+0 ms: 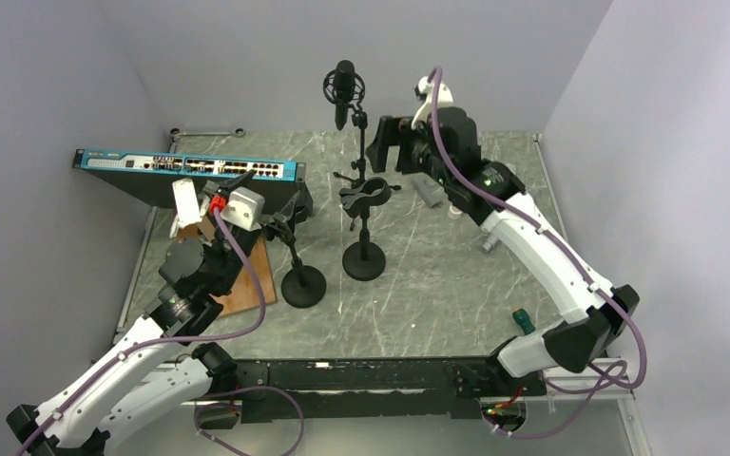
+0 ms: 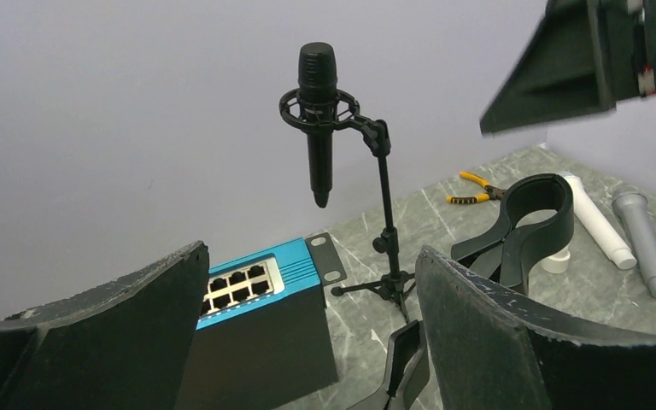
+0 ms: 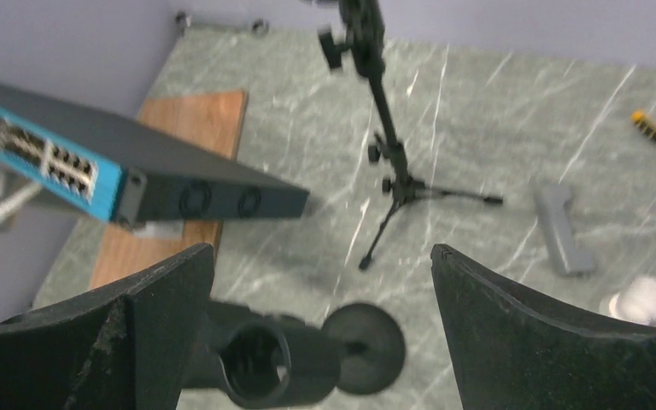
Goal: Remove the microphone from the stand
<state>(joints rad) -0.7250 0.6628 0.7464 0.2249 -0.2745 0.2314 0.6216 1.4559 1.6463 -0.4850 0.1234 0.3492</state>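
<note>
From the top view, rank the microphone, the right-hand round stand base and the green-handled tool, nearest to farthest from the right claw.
1. microphone, at the back, just left of the right claw.
2. round stand base, mid-table, toward the arms.
3. green-handled tool, front right, by the right arm's base.

A robotics lab is indicated: a marble-patterned table (image 1: 437, 275) enclosed by plain grey walls (image 1: 247, 57), beside a network switch (image 1: 190, 166).

black tripod stand (image 3: 390, 154): top cropped, right wrist view | blue network switch (image 2: 248, 282): left end behind near finger (image 2: 94, 342) | brown wooden board (image 1: 242, 290): partly under left arm (image 1: 185, 280) | green-tipped item (image 1: 523, 320), near-right corner: unidentifiable
</note>
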